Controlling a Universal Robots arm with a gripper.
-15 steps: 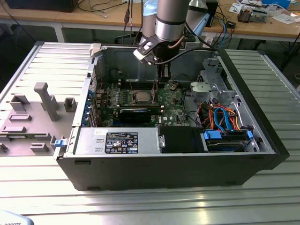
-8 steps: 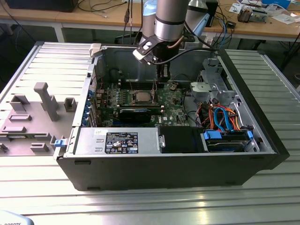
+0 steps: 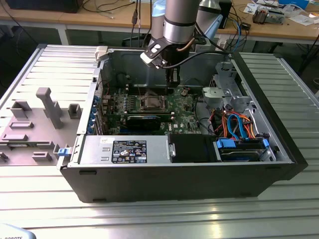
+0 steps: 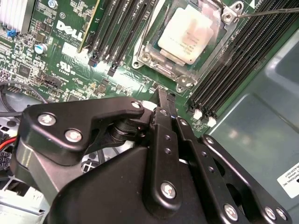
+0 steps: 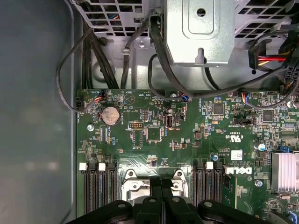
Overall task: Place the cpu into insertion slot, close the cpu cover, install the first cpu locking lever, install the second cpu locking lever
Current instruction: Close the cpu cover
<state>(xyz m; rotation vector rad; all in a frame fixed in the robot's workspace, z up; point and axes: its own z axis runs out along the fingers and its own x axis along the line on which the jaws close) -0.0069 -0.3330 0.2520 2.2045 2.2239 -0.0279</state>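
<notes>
In the upper middle of the exterior view, the arm reaches down into the open computer case (image 3: 174, 184). Its gripper (image 3: 172, 85) hangs over the green board (image 3: 187, 112), just up and to the right of the insertion slot (image 3: 152, 103) in the frame. In both wrist views the black fingers (image 4: 161, 121) are pressed together with nothing between them. In the second wrist view the cpu (image 4: 189, 33) lies flat in the socket, silver top up. The cpu cover (image 4: 216, 51) frames it, and black memory slots (image 4: 117, 28) run along both sides. A thin metal rod (image 4: 266, 11) reaches to the cover's corner. The gripper touches none of these.
</notes>
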